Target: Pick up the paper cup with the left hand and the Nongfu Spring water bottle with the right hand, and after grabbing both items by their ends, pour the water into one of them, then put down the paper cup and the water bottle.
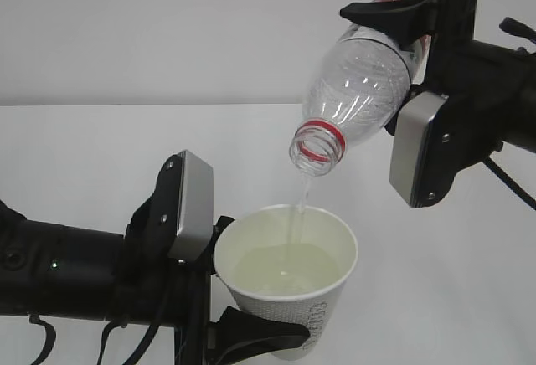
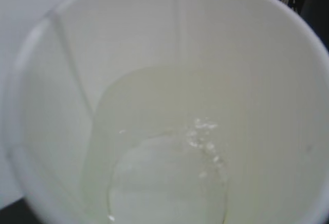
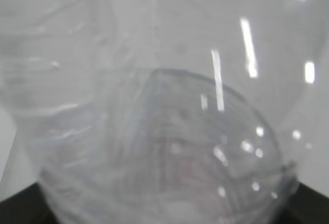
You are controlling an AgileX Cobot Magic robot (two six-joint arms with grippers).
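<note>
The white paper cup [image 1: 316, 315] is held low in the exterior view, with my left gripper [image 1: 255, 319] shut on its lower part; one black finger [image 1: 260, 332] wraps its front. Above it the clear Nongfu Spring water bottle [image 1: 360, 89] is tipped mouth-down, red neck ring lowest, and my right gripper [image 1: 387, 47] is shut on its upper end. A thin stream of water [image 1: 300, 202] falls from the mouth into a pale pool [image 1: 280, 266] in the cup. The cup's inside [image 2: 257, 80] and pool [image 2: 164, 183] fill the left wrist view. The bottle [image 3: 154, 106] fills the right wrist view.
A white table [image 1: 84, 156] lies below both arms, with a plain pale wall behind it. The silver plate of the right wrist [image 1: 419, 147] hangs just right of the bottle's neck. The left arm's plate [image 1: 188, 206] stands beside the cup's rim.
</note>
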